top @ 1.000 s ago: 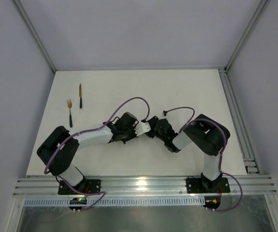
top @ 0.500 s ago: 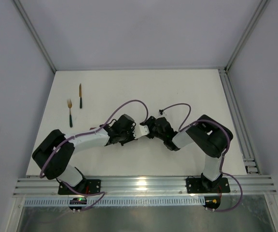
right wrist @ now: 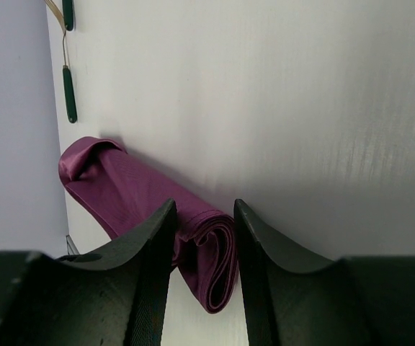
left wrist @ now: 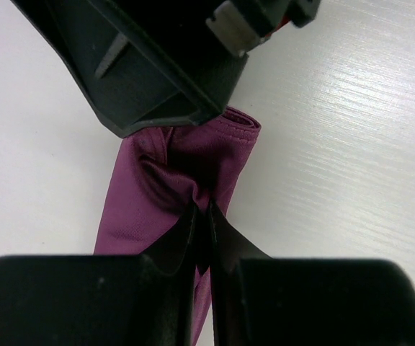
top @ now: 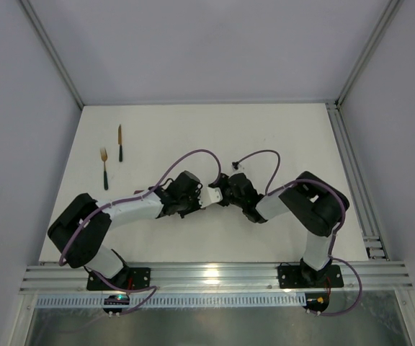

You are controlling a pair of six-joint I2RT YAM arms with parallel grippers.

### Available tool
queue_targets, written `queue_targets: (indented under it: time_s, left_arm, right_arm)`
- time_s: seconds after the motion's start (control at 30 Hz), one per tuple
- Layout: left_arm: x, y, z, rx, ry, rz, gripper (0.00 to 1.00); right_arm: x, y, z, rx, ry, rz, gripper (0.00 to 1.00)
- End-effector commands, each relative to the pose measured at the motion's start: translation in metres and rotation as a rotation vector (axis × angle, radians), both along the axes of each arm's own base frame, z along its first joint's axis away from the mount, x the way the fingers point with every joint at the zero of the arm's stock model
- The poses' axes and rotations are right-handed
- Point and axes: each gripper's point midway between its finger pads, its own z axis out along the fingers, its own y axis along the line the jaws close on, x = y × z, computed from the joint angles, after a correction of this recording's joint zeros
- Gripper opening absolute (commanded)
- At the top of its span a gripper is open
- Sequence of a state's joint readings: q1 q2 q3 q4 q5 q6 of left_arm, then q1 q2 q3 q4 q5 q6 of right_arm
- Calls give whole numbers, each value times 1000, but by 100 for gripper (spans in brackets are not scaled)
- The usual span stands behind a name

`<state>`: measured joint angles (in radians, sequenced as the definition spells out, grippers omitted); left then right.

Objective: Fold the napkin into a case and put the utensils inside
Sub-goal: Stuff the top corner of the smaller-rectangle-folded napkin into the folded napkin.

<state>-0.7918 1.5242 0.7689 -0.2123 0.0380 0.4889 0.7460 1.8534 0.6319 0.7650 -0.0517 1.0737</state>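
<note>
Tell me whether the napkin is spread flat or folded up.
Folded. The napkin is a narrow strip with stacked layers at its near end; the left gripper pinches it, and the right gripper straddles it, open.

1. Both arms reach inward, their wrists meeting mid-bench.
2. The left tool [left wrist: 202,238] has its fingers pinched together on purple cloth.
3. The right tool [right wrist: 202,238] has its fingers parted around the cloth.

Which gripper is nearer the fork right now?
Left. The left gripper sits mid-table, on the fork's side; the right gripper meets it from farther right. Both are at the napkin, well away from the fork.
</note>
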Motion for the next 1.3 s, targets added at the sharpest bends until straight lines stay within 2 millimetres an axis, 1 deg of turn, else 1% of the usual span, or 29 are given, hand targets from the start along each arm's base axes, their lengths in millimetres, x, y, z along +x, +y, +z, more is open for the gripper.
queue_targets:
  time_s: [0.0, 0.1, 0.17, 0.27, 0.33, 0.5, 0.57, 0.6, 0.63, 0.7, 0.73, 0.87, 0.93, 1.0, 1.03, 1.1, 1.13, 1.2, 1.27]
  left_arm:
    - [4, -9, 12, -60, -33, -21, 8]
    - [4, -8, 14, -65, -33, -18, 8]
    - [3, -9, 15, -70, -34, -20, 8]
    - [2, -9, 16, -72, -34, -23, 8]
    - [3, -8, 16, -72, -37, -19, 8]
    - [3, -8, 16, -77, -34, -24, 8]
    - [2, -8, 15, -75, -32, -26, 8]
    - [2, -8, 16, -77, -31, -25, 7]
    - [2, -9, 16, -79, -30, -27, 7]
    - [1, -8, 15, -77, -27, -27, 7]
    - [1, -7, 14, -74, -29, -30, 6]
    - [-3, -3, 10, -56, -34, -56, 2]
    - [-5, 0, 9, -47, -43, -77, 0]
    - [-11, 5, 3, -27, -35, -111, 0]
    - [-13, 6, 6, -29, -44, -127, 0]
    - [-22, 13, 1, -6, -34, -170, 0]
    - [-22, 13, 5, -10, -48, -179, 0]
    - [-27, 17, 3, 5, -45, -209, 0]
    - [-29, 17, 6, 1, -48, -226, 0]
  right_arm:
    - [-3, -1, 22, -19, -86, 27, 42]
    - [-5, -4, 25, -61, -125, 52, 42]
    - [-7, -4, 23, -69, -130, 68, 42]
    - [-11, 3, 25, -53, -142, 102, 42]
    - [-11, 5, 24, -53, -144, 99, 42]
    - [-9, 3, 18, -87, -133, 96, 42]
    - [-8, 7, 14, -91, -128, 109, 41]
    - [-7, 8, 13, -94, -125, 110, 38]
    - [-6, 8, 11, -98, -120, 109, 33]
    - [-3, 6, 4, -118, -109, 92, 24]
    - [-2, 5, 3, -122, -107, 83, 16]
    - [2, 2, 3, -131, -115, 62, 5]
    - [5, 2, 5, -131, -125, 58, 4]
    - [6, 2, 8, -129, -130, 60, 4]
    - [12, -3, 9, -141, -138, 20, 4]
    - [15, -9, 11, -136, -146, -2, 4]
    - [15, -10, 12, -133, -145, -3, 4]
    - [17, -11, 14, -130, -151, -2, 4]
    - [18, -7, 17, -126, -156, 11, 4]
